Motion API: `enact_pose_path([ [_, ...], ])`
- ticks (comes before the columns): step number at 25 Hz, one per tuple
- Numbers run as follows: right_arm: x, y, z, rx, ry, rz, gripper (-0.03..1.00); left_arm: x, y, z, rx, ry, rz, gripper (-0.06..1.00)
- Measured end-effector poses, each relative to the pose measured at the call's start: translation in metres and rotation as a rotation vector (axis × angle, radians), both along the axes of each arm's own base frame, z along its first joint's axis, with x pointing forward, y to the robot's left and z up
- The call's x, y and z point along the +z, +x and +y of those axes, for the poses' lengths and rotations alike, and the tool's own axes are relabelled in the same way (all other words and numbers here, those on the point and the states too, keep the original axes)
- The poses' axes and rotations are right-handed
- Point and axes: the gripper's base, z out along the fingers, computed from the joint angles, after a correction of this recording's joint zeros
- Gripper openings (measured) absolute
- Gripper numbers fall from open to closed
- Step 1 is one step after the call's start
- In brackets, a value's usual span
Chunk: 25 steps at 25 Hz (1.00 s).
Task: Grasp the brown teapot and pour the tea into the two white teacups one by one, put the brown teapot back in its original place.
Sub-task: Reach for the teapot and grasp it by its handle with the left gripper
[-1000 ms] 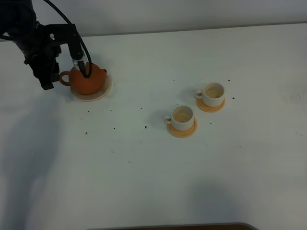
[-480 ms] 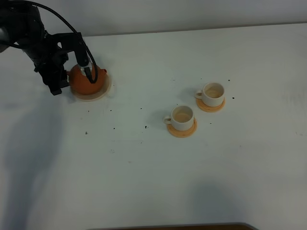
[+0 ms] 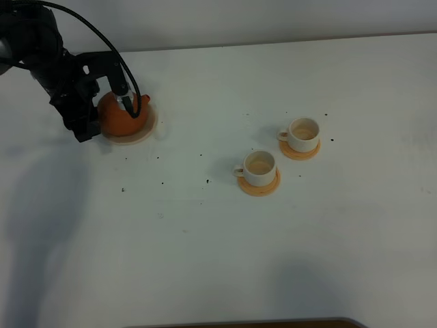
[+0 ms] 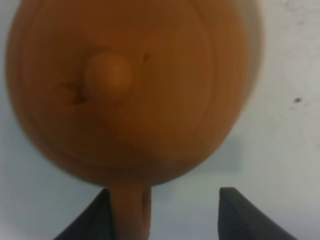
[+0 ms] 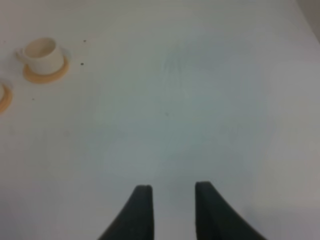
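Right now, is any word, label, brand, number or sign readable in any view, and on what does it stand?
None readable in any view.
The teapot, saucer, near cup, far cup and table are plain.
The dark specks on the table are not print.

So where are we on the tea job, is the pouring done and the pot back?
Looks barely started. Done: no pouring yet; both white teacups are empty, and the brown teapot sits upright on its cream saucer. In hand: the left gripper is open, its jaws either side of the handle, not clamping it. Left: grasping the pot, filling both cups and putting it back. The right gripper is open over the table.
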Motion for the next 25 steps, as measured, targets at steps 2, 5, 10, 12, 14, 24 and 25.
enact_pose_path([
  [2, 0.0, 0.0, 0.0, 0.0, 0.0, 0.0, 0.24, -0.0001, -0.0014, -0.0003, 0.011, -0.009, 0.016, 0.48],
  [5, 0.0, 0.0, 0.0, 0.0, 0.0, 0.0, 0.24, 0.0, -0.0035, -0.0004, 0.036, -0.012, 0.042, 0.48],
  [10, 0.0, 0.0, 0.0, 0.0, 0.0, 0.0, 0.24, 0.0001, -0.0069, -0.0007, 0.092, -0.019, 0.085, 0.48],
  [12, 0.0, 0.0, 0.0, 0.0, 0.0, 0.0, 0.24, 0.0001, -0.0069, -0.0008, 0.113, -0.021, 0.086, 0.48],
  [14, 0.0, 0.0, 0.0, 0.0, 0.0, 0.0, 0.24, 0.0001, -0.0064, -0.0009, 0.135, -0.024, 0.082, 0.48],
  [24, 0.0, 0.0, 0.0, 0.0, 0.0, 0.0, 0.24, 0.0001, -0.0035, 0.004, 0.282, 0.014, 0.053, 0.48],
  [25, 0.0, 0.0, 0.0, 0.0, 0.0, 0.0, 0.24, 0.0001, -0.0035, 0.0042, 0.305, 0.014, 0.053, 0.48],
])
